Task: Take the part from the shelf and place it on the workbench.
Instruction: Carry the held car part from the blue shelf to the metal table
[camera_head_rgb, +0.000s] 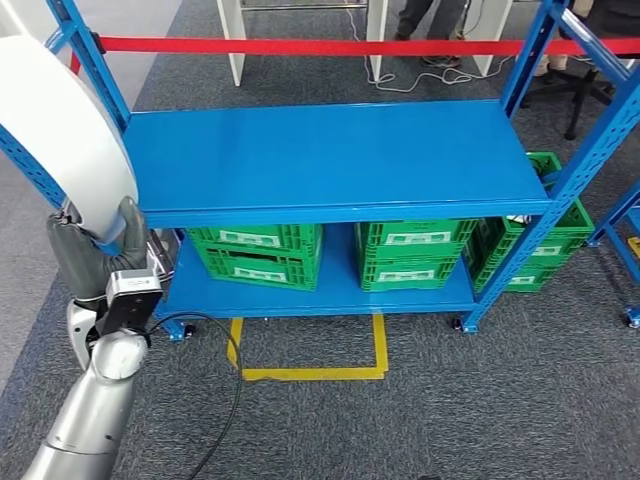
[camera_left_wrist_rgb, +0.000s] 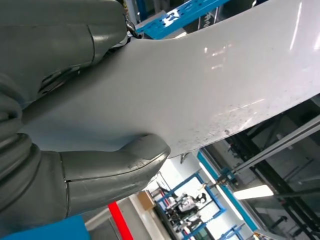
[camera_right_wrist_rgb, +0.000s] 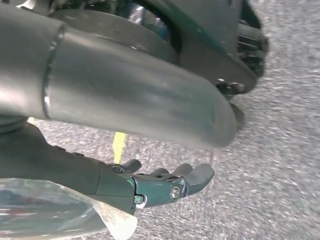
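Left robot hand (camera_head_rgb: 94, 262) at lower left of the head view is clamped on one big curved white part (camera_head_rgb: 56, 130), which rises above it and gets cut off at the upper left corner. One blue shelf (camera_head_rgb: 324, 160), six green crates (camera_head_rgb: 256, 255) I can count. Right robot hand (camera_right_wrist_rgb: 166, 182) hangs over carpet, fingers apart, nothing in it.

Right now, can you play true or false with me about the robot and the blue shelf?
1. The left hand holds a big white part. True.
2. The top of the blue shelf is piled with boxes. False: it is bare.
3. Green crates sit on the lower shelf. True.
4. The tape on the floor is red. False: the floor tape is yellow.
5. The right hand holds a crate. False: its fingers hold nothing.
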